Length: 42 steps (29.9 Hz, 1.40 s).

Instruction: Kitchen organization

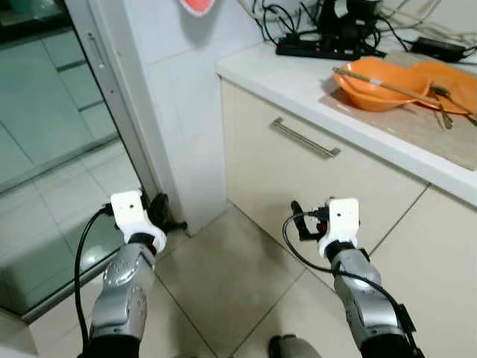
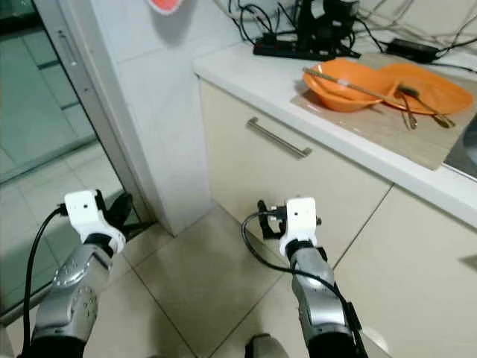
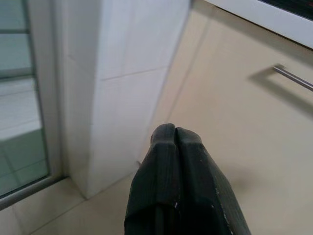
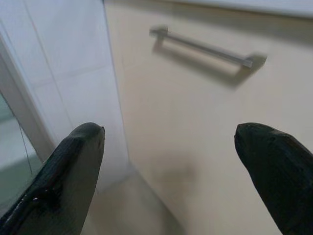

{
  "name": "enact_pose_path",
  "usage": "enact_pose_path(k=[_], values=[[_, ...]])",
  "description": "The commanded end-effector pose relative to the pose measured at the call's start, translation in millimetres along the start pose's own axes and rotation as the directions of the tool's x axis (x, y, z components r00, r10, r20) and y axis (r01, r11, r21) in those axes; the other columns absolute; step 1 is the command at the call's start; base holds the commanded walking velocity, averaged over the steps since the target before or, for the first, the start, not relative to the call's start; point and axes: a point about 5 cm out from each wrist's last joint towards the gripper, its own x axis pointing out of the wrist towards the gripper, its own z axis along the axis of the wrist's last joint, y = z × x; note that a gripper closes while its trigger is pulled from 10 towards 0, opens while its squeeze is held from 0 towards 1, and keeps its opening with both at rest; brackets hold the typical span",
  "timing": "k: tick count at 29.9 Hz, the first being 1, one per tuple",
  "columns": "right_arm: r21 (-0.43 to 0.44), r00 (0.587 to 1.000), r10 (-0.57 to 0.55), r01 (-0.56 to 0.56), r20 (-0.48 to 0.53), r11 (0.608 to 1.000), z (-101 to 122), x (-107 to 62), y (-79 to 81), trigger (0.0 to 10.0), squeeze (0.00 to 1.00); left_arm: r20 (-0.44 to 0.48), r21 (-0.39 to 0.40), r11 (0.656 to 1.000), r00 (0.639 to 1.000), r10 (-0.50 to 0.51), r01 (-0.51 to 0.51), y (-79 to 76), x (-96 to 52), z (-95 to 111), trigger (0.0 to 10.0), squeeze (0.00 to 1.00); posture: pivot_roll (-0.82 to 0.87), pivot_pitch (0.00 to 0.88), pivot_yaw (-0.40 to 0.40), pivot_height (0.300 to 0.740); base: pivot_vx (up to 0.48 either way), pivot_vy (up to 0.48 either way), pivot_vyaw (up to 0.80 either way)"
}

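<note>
L gripper [image 3: 176, 134]: fingers pressed together, no gap, holding nothing. It hangs low over the floor tiles [image 1: 223, 276], pointing toward the white tiled wall corner [image 1: 179, 112] beside the glass door [image 1: 45, 112].

R gripper [image 4: 168, 147]: fingers spread wide, nothing between them, touching nothing. It points at the cream cabinet front [image 1: 298, 179], below the metal handle [image 1: 305, 138], and sits near the cabinet w/o contact.

Task items are up on the white surface [image 1: 276, 74], well above and ahead of both grippers, more to the R side. Two orange bowls: nearer bowl [image 1: 373, 82] w/ chopsticks [image 1: 380, 83] laid across its rim, second bowl [image 1: 447, 82] just beside it to the R, touching or overlapping, w/ a utensil [image 1: 441, 104] resting in it; type hard to tell. Both bowls sit on a tan mat [image 1: 417, 123]. Behind them, toward the wall, a black power strip [image 1: 317, 51] w/ tangled cables [image 1: 276, 19] and a dark appliance, too cropped to identify. Red-orange item [image 1: 197, 6] on the wall at the top edge, cut off.
</note>
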Motion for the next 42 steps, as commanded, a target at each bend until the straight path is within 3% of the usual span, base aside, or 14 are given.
enact_pose_path(k=[1,3,5,13,18,22,26,42], values=[[0.016,1.000,0.003,-0.004,0.016,1.000,5,1.1,0.7,10.0,0.00,0.005,-0.004,1.000,1.000,-0.001,0.001,-2.3,1.6,4,10.0,0.00,-0.08,0.000,0.063,0.674,0.000,0.000,-0.47],[0.072,1.000,-0.004,0.002,0.024,0.997,12,4.7,2.7,10.0,0.00,0.005,-0.092,0.995,0.999,0.037,-0.037,-5.4,5.4,11,10.0,0.00,-0.08,0.002,0.071,0.666,0.000,0.000,-0.48],[0.082,1.000,-0.005,0.003,0.025,0.997,13,6.0,3.5,10.0,0.00,0.005,-0.110,0.993,0.999,0.038,-0.037,-8.1,7.2,13,10.0,0.00,-0.08,0.003,0.075,0.662,0.000,0.000,-0.47],[0.053,1.000,-0.014,0.013,0.006,0.998,8,1.7,1.2,10.0,0.00,-0.005,-0.010,0.999,0.999,-0.032,0.032,-4.7,8.4,10,10.0,0.00,-0.09,0.000,0.084,0.634,0.000,0.000,-0.47],[-0.080,0.999,0.033,-0.033,0.002,0.996,9,1.7,6.6,10.0,0.00,-0.011,0.023,0.999,0.999,-0.033,0.034,-7.8,8.1,10,10.0,0.00,-0.08,0.000,0.076,0.625,0.000,0.000,-0.29],[-0.054,0.998,0.047,-0.049,-0.035,0.997,8,4.4,11.5,10.0,0.00,-0.016,0.054,0.997,0.999,-0.051,0.052,-10.0,5.0,7,10.0,0.00,-0.06,0.000,0.067,0.625,0.000,0.000,-0.35],[-0.014,0.997,0.024,-0.025,-0.067,1.000,3,9.2,8.5,10.0,0.00,-0.030,0.085,0.996,0.999,-0.030,0.032,-3.6,-1.0,0,10.0,0.00,-0.05,0.002,0.057,0.649,0.000,0.000,0.00],[-0.054,0.996,0.016,-0.021,-0.083,0.998,-4,7.0,5.5,10.0,0.00,-0.052,0.079,0.996,0.998,-0.048,0.052,-5.5,-5.9,-7,10.0,0.00,-0.04,0.020,0.050,0.736,0.000,0.000,0.00]])
